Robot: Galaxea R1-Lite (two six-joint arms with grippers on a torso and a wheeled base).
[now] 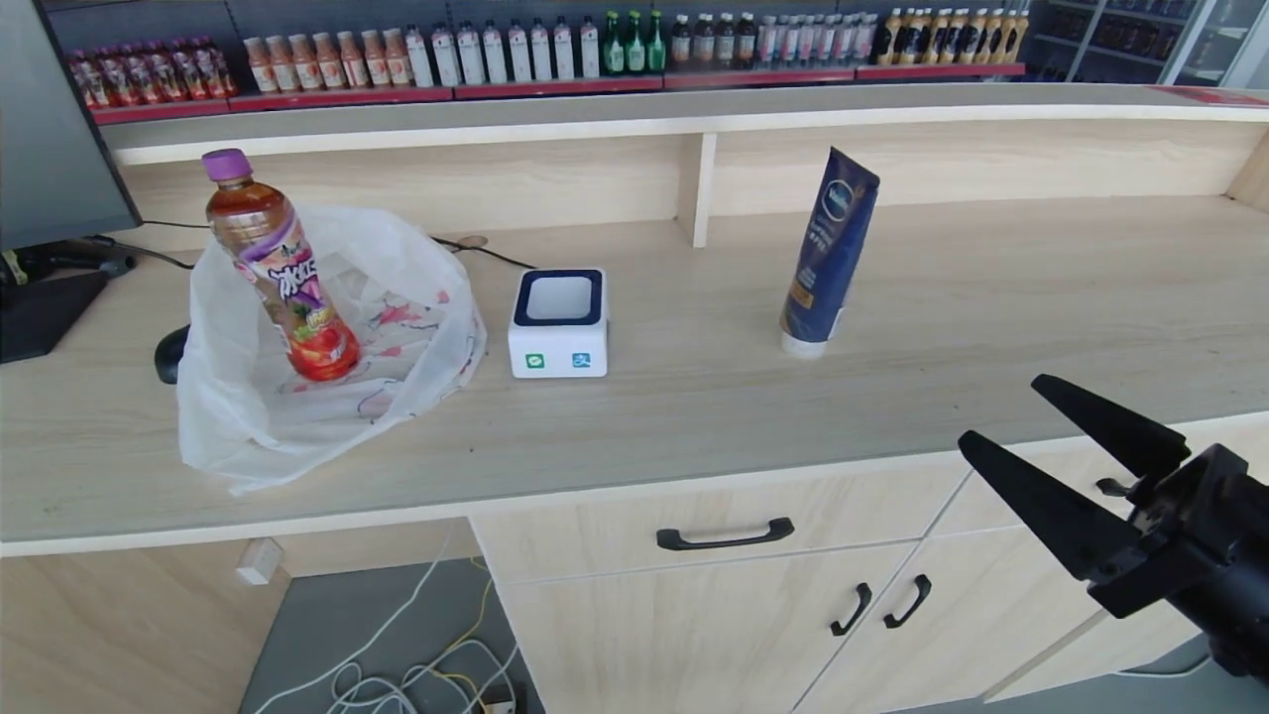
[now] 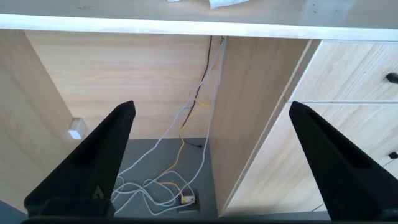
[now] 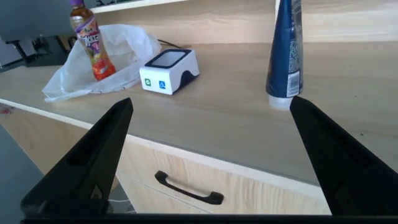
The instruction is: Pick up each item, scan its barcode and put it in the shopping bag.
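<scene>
A dark blue tube (image 1: pixel 828 253) (image 3: pixel 285 53) stands cap-down on the wooden counter (image 1: pixel 694 397), right of centre. The white scanner box (image 1: pixel 558 323) (image 3: pixel 169 70) sits mid-counter. Left of it lies the white shopping bag (image 1: pixel 248 397) (image 3: pixel 124 43) with a purple-capped tea bottle (image 1: pixel 278 268) (image 3: pixel 92 38) leaning inside it. My right gripper (image 1: pixel 996 412) (image 3: pixel 211 109) is open, high in front of the counter edge, right of the tube, holding nothing. My left gripper (image 2: pixel 211 109) is open in front of the counter, facing the floor cables, with nothing between its fingers.
A monitor base (image 1: pixel 40 307) and a dark mouse (image 1: pixel 171 354) occupy the counter's far left. Drawers with black handles (image 1: pixel 726 537) (image 3: pixel 186 190) face me below the counter. A raised ledge (image 1: pixel 694 109) backs the counter, with drink shelves beyond. Cables (image 2: pixel 168 180) trail on the floor.
</scene>
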